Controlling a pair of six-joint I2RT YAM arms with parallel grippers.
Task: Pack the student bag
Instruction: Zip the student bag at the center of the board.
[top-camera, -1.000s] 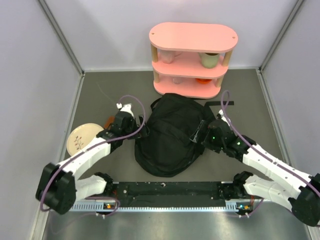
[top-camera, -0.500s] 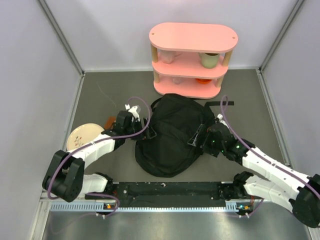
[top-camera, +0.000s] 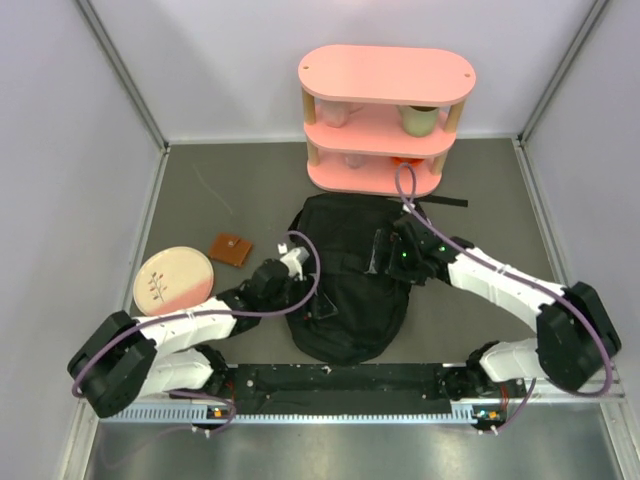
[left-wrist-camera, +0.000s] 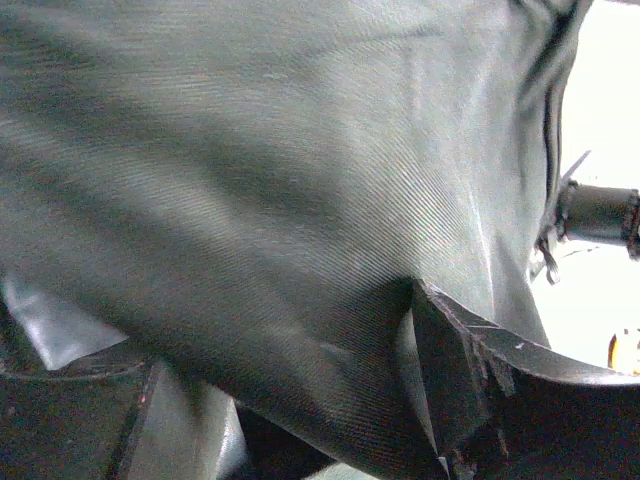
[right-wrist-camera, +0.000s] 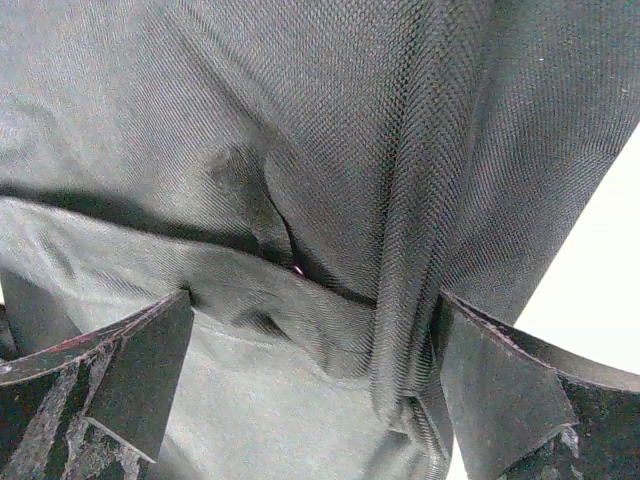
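Note:
The student bag (top-camera: 345, 285), black and floppy, lies in the middle of the table in front of the shelf. My left gripper (top-camera: 312, 303) is at its lower left edge. In the left wrist view a bulge of the bag's fabric (left-wrist-camera: 260, 200) fills the gap of the left gripper (left-wrist-camera: 285, 340); the right finger (left-wrist-camera: 450, 370) touches the cloth and the jaws still stand apart. My right gripper (top-camera: 383, 258) rests on the bag's upper right part. Seen from the right wrist, my right gripper (right-wrist-camera: 315, 310) is open wide over a fold of the cloth (right-wrist-camera: 400, 250).
A pink three-tier shelf (top-camera: 387, 75) stands behind the bag with a green cup (top-camera: 420, 118) and a pink cup (top-camera: 335, 112) on it. A pink plate (top-camera: 172, 277) and a small brown square wallet (top-camera: 231, 249) lie to the left. A black strap (top-camera: 440, 203) trails right.
My left arm swung from the bag's upper left side down to its lower left edge, jaws narrowing. The right arm moved up and left onto the bag. The bag's shape shifted slightly.

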